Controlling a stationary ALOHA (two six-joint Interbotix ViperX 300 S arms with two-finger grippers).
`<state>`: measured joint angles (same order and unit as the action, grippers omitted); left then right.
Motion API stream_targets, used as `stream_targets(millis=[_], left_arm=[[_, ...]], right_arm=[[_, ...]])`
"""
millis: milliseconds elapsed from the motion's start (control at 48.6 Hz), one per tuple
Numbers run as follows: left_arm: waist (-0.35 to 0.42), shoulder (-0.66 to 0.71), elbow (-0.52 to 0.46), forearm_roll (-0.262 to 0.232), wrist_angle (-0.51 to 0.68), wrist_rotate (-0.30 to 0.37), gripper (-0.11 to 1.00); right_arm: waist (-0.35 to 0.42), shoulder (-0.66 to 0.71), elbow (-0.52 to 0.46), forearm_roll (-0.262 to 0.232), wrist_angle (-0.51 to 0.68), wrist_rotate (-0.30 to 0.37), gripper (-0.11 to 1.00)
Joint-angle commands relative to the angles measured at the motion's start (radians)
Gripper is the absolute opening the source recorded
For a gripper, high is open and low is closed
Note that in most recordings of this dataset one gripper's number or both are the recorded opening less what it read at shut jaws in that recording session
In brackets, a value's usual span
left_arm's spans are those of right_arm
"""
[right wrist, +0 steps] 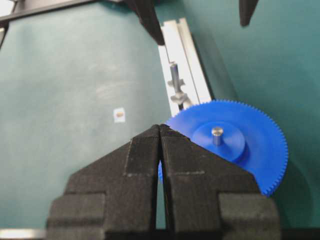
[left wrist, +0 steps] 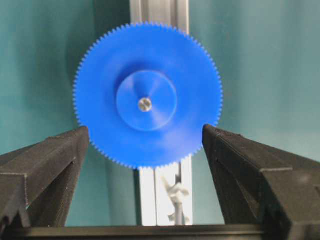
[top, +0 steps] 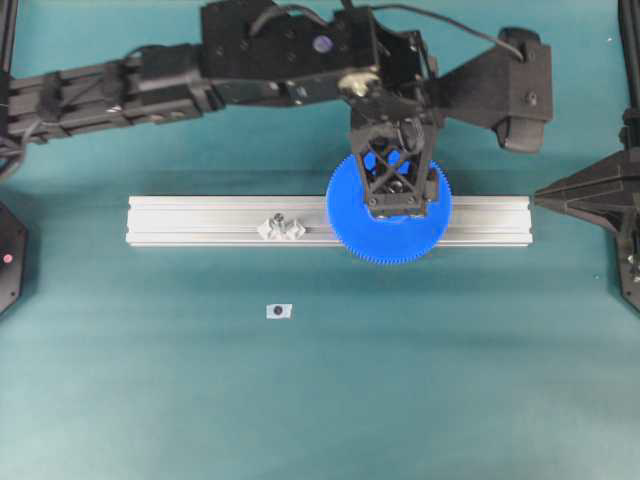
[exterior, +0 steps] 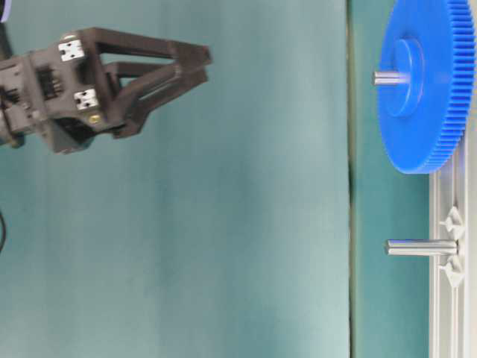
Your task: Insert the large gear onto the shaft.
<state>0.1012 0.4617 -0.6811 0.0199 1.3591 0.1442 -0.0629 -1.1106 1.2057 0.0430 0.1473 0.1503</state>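
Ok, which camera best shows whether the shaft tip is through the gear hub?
The table-level view: side-on, the shaft pokes out past the large gear hub. Both wrist views show its tip at the hub centre; overhead, the left gripper hides it.

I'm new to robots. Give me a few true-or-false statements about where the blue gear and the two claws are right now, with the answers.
1. The large gear sits on a metal pin poking through its hub. True.
2. The left gripper is squeezing the gear. False: its jaws are spread open, clear of the gear.
3. The right gripper is wide open. False: its fingers are pressed together, holding nothing.
4. A second pin on the rail stands bare. True.
5. The gear lies flat on the teal mat. False: it is over the rail.
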Motion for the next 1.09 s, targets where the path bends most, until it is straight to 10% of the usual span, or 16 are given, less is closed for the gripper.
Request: stream_targets(millis=[0, 1070], left_arm=[[-0.005, -0.064, -0.008, 0.002, -0.003, -0.002, 0.88], [-0.003, -0.273, 0.319, 0.002, -0.219, -0.031, 0.88]], right_arm=[[-0.003, 0.005, -0.009, 0.0, -0.003, 0.008, 0.04], [-0.002, -0.002, -0.009, 0.0, 0.002, 0.032, 0.04]])
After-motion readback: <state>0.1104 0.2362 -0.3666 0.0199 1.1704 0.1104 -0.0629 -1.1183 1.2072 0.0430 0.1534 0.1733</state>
